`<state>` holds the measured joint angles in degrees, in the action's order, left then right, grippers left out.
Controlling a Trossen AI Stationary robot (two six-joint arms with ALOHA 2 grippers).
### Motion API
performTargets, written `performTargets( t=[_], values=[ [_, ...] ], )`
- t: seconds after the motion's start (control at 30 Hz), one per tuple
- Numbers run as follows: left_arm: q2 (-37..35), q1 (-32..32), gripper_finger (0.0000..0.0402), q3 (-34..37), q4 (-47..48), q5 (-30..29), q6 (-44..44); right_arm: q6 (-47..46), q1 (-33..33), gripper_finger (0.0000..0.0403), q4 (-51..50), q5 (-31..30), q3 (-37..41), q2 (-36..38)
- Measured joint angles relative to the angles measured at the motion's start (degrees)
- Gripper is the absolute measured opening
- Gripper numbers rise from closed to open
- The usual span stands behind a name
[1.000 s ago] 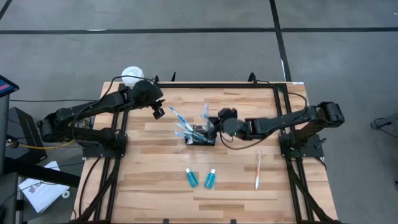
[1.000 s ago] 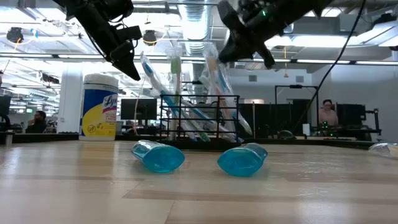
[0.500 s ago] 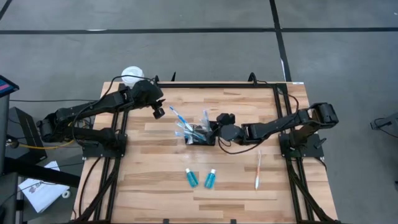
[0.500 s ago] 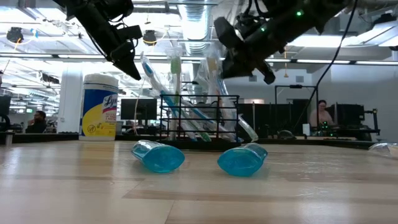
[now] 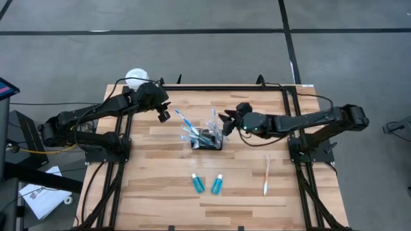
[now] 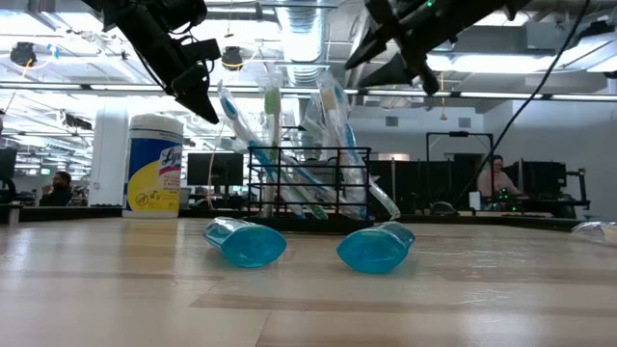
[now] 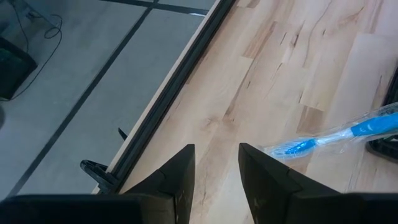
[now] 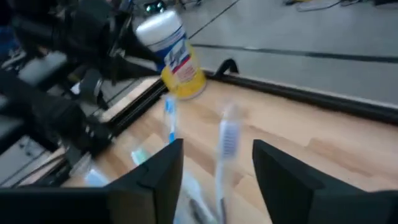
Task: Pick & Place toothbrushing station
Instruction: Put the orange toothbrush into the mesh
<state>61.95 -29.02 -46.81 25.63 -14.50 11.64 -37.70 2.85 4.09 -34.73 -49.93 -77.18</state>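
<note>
The toothbrushing station, a small black wire basket [image 5: 207, 138], stands mid-table with several wrapped toothbrushes [image 6: 333, 125] leaning out of its top. My right gripper [image 5: 226, 120] hovers open just right of and above the basket; a toothbrush head [image 8: 229, 139] shows ahead between its fingers, untouched. My left gripper [image 5: 164, 115] hangs open above the table, left of the basket, with nothing between its fingers [image 7: 180, 171]. A blue wrapped toothbrush [image 7: 336, 135] shows ahead of it. Two teal tubes [image 5: 198, 184] [image 5: 216, 184] lie on the table nearer the front edge.
A white-lidded canister with a yellow label [image 5: 136, 77] stands at the far left corner. One loose toothbrush [image 5: 266, 174] lies on the table's right side. Bare wood lies along the front edge. A person [image 6: 496, 178] sits in the room behind the table.
My right gripper dipped toward the basket, then rose and drew back a little. Its fingers have opened, letting go of a wrapped toothbrush that now stands leaning in the basket.
</note>
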Motion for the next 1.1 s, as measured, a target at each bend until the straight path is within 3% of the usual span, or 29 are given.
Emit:
performTargets(
  t=[0.17,0.33,0.47,0.6,0.87,1.0,1.1],
  values=[
    [0.0,0.0,0.0117,0.2,-0.1,0.0,-0.1,-3.2,1.0,0.0195,-6.0,-2.3,-0.3,6.3],
    [0.0,0.0,0.0117,1.9,0.3,0.6,-1.4,-18.5,5.6,0.0175,-34.7,-2.0,-6.8,11.7],
    [0.0,0.3,0.0117,2.3,0.2,2.3,-2.0,-38.5,9.3,0.0165,-64.2,5.3,-15.6,10.4],
    [0.0,0.4,0.0117,2.3,0.0,2.3,-2.0,-48.5,12.5,0.0177,-76.7,15.5,-20.3,6.7],
    [0.0,0.4,0.0117,2.3,-0.2,2.3,-1.9,-57.9,15.8,0.0236,-78.9,28.6,-13.0,-2.8],
    [0.0,0.0,0.0117,2.3,-0.2,2.2,-1.6,-61.7,17.3,0.0244,-66.7,33.2,-6.0,-4.5],
    [0.0,0.0,0.0117,2.3,-0.2,2.1,-1.6,-66.8,18.5,0.0242,-57.1,33.3,-1.2,-4.9]
  ],
)
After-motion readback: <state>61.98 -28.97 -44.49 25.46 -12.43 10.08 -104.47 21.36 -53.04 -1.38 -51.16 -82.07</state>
